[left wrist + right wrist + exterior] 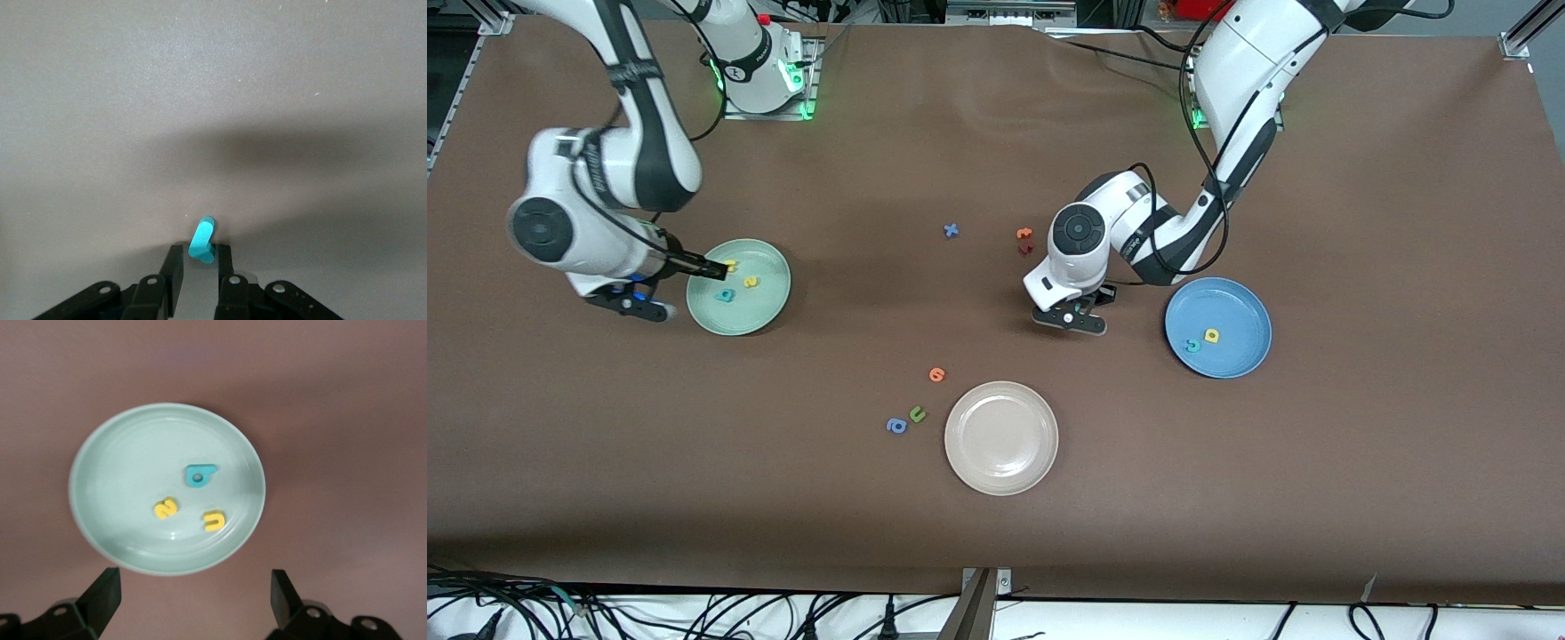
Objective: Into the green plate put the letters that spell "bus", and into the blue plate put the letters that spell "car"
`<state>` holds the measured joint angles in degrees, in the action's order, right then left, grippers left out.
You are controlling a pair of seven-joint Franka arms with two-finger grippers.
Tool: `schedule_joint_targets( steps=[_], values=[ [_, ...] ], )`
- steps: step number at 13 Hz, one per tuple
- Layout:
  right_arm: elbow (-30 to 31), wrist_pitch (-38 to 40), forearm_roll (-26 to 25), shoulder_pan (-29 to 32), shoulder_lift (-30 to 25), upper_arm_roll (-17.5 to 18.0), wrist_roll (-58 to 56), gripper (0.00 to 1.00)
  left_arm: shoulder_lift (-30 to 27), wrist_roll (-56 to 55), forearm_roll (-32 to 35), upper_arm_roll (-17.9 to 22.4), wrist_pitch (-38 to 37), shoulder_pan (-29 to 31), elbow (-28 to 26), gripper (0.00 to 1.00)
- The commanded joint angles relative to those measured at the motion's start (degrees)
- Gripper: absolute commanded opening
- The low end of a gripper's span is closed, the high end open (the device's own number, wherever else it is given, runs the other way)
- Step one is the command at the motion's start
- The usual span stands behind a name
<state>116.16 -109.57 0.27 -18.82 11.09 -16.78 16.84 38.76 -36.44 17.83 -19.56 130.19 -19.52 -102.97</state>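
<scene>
The green plate [769, 307] [100, 460] lies toward the right arm's end of the table and holds a teal "b" [725, 295] [199, 475], a yellow "s" [751, 282] [166, 509] and a yellow "u" [730, 265] [214, 520]. My right gripper [685, 289] [193, 583] hovers at that plate's rim, open, with nothing between its fingers. The blue plate [1240, 307] holds a teal "c" [1192, 345] and a yellow "a" [1211, 335]. My left gripper [1069, 320] [200, 252] hangs low over the table beside the blue plate, part open around a teal "r" [202, 237]. The front view hides that letter.
A beige-white plate [1001, 476] lies nearest the front camera. An orange letter [936, 374], a green "u" [917, 413] and a blue "a" [895, 426] lie beside it. A blue "x" [951, 230], an orange letter [1024, 234] and a dark red one [1025, 249] lie mid-table.
</scene>
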Motion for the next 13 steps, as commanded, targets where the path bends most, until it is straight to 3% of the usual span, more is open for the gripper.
schedule_joint_targets(
  steps=[1, 3, 6, 11, 12, 13],
  values=[
    [-12.57, 12.23, 0.69, -0.07, 0.25, -0.53, -2.68, 1.0, 0.96, -0.13, 2.21, 0.22, -0.47, -0.26, 1.98, 0.29],
    [-20.14, 19.45, 2.53, 0.01, 0.34, -1.67, -5.66, 1.0, 1.14, -0.04, 2.21, 0.22, -0.47, -0.26, 2.07, 0.29],
    [-27.19, 24.22, 6.05, 0.01, 0.25, -5.01, -10.4, 1.0, 2.1, 1.71, 2.21, 0.22, 0.85, -0.17, 3.12, 0.28],
    [-29.76, 23.87, 5.53, 0.01, -3.79, -5.63, -11.48, 1.0, 2.81, 1.98, 2.3, 0.4, 0.94, -0.26, 3.12, 0.26],
    [-29.76, 23.87, 5.44, 0.01, -4.06, -5.54, -11.39, 1.0, 2.72, 1.98, 2.21, 0.31, 0.94, -0.26, 3.12, 0.18],
    [-29.76, 23.87, 5.44, -0.07, -4.15, -5.37, -11.39, 1.0, 2.55, 1.81, 2.13, 0.31, 0.85, -0.26, 3.21, 0.0]
  ],
)
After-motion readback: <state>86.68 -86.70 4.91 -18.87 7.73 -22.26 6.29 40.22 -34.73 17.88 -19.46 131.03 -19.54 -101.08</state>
